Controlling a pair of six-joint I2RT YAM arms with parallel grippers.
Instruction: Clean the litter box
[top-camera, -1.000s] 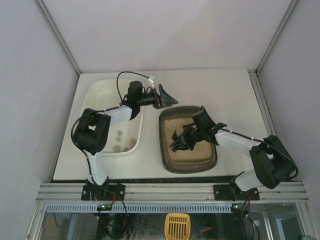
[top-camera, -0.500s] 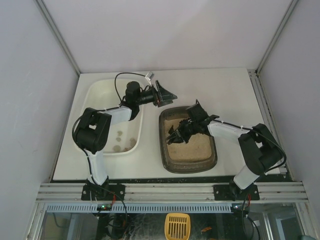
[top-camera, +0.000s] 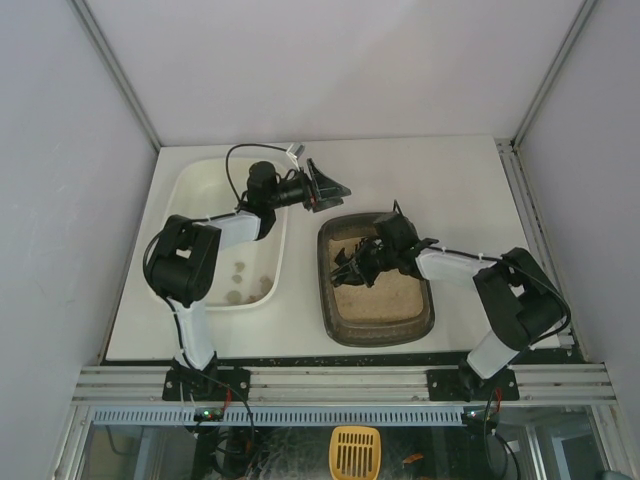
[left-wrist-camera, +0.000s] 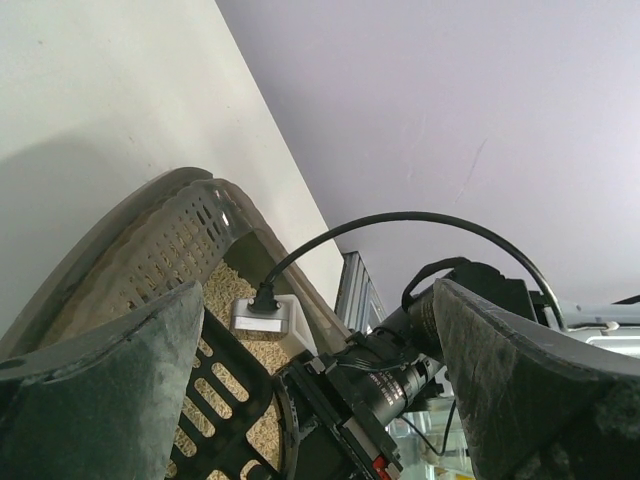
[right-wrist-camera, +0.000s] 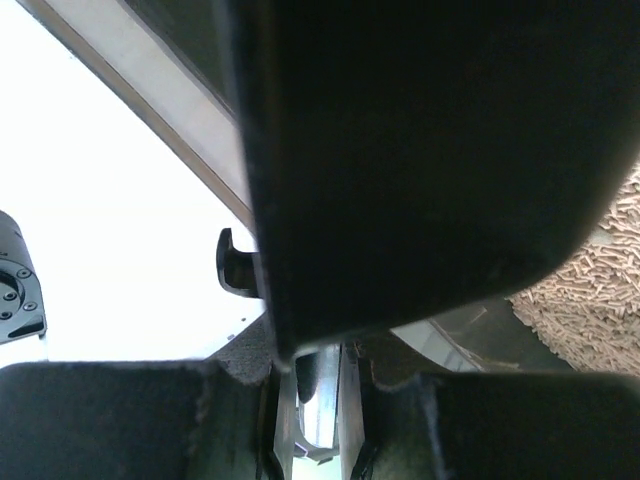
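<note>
The dark grey-brown litter box with beige litter stands right of centre on the table. My right gripper is shut on a black slotted scoop and holds it low over the litter at the box's far left. In the right wrist view the gripper pinches the scoop's handle, and the dark scoop fills the frame. My left gripper is open and empty, hovering just beyond the box's far left corner. Its wrist view looks along the box rim at the scoop.
A glossy white tray lies left of the litter box, with a few brownish clumps in its near part. A yellow scoop lies below the table's front rail. Grey walls close in the table on three sides.
My right gripper has carried the scoop from the middle of the litter toward the box's far left. My left gripper has drifted slightly away from the box, still open.
</note>
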